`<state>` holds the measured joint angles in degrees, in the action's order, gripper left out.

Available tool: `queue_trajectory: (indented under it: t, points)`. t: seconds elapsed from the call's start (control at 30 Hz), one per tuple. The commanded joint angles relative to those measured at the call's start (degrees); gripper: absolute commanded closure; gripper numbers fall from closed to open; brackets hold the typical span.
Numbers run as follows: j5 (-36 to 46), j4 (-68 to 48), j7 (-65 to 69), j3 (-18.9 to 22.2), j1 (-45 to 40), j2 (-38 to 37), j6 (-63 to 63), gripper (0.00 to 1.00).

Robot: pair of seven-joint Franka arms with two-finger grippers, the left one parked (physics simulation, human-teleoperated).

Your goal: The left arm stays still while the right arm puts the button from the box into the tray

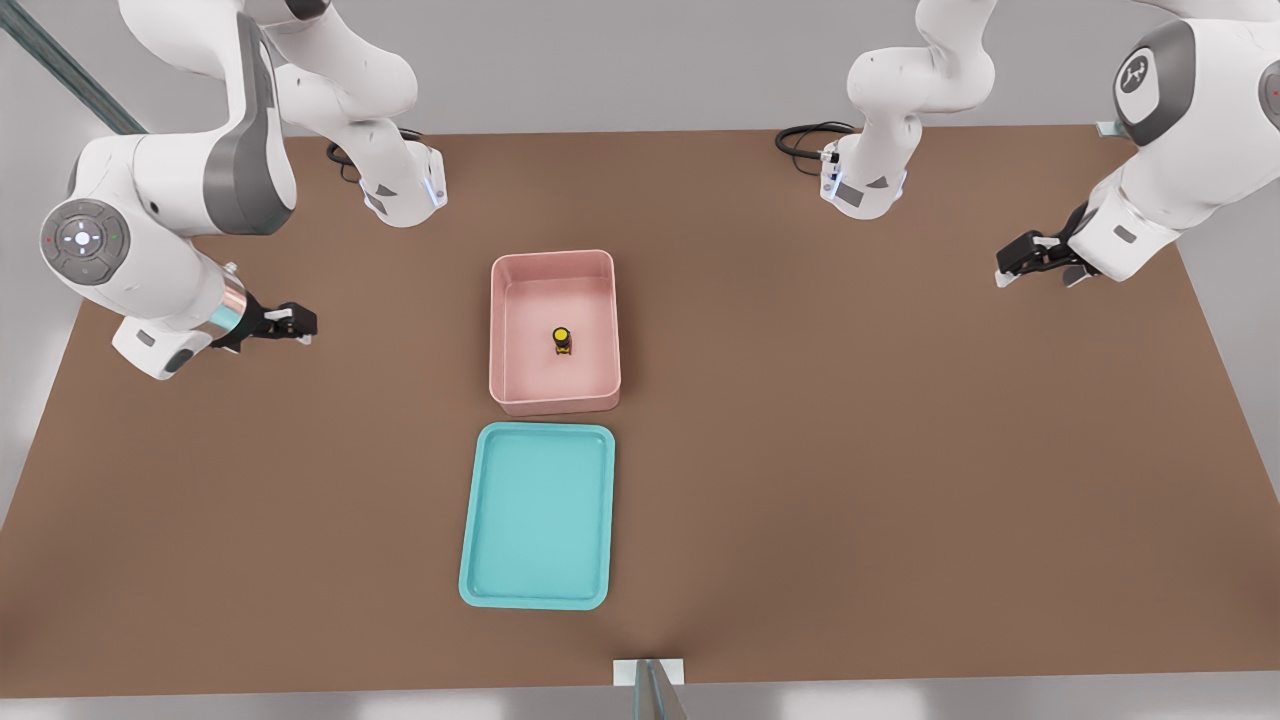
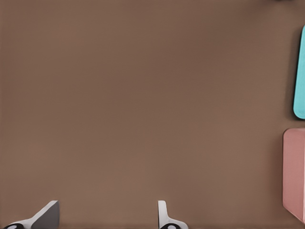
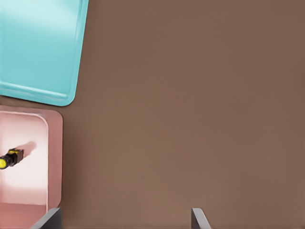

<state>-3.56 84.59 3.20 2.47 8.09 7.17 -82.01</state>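
No words, numbers or brand names can be read anywhere in these views. The only sign is a small white logo, a stick-like figure in a ring, on the grey panel of the arm (image 1: 1143, 72) at the upper right of the front view; it carries no legible letters. The round grey cap (image 1: 84, 240) on the right arm, at the left edge of the front view, shows glowing white dots and dashes around a centre light, plus a tiny red and a tiny green dot, but no characters. The gripper (image 1: 300, 328) on that arm bears no marking.
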Motion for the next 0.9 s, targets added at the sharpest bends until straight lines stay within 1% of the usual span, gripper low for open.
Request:
queue_trajectory:
  t: [0.0,0.03,0.07,0.1,0.13,0.17,0.2,0.3,0.33,0.37,0.47,0.53,0.67,0.77,0.87]
  points:
    - [0.7,0.0,1.5,0.1,-0.3,-0.1,0.2,0.0]
    - [0.8,0.0,1.4,-0.1,0.0,0.1,0.5,0.0]
    - [0.7,-0.2,0.3,-3.0,2.2,1.9,0.4,0.0]
    - [0.2,-2.1,-8.0,-8.5,4.1,4.0,0.0,0.0]
    - [1.4,-3.0,-16.7,-9.5,8.8,7.5,-1.3,0.0]
    - [4.8,-3.4,-27.7,-9.9,13.4,10.7,-5.3,0.0]
    - [5.1,-3.4,-36.5,-9.9,18.4,13.2,-10.2,0.0]
    - [4.4,-2.8,-50.1,-10.0,27.9,19.0,-23.3,0.0]
    - [2.5,0.2,-55.7,-10.0,30.1,20.5,-29.2,0.0]
    - [2.2,3.0,-58.0,-10.0,30.8,20.4,-32.3,0.0]
    - [2.3,17.4,-58.8,-10.0,29.3,15.9,-45.2,0.0]
    - [2.3,25.4,-60.3,-9.9,29.2,13.1,-50.2,0.0]
    - [2.2,33.4,-65.1,-9.9,29.6,11.8,-58.4,0.0]
    - [0.7,39.6,-65.1,-9.9,29.1,11.9,-66.6,0.0]
    - [-0.1,41.4,-65.1,-9.8,28.8,12.8,-68.6,0.0]
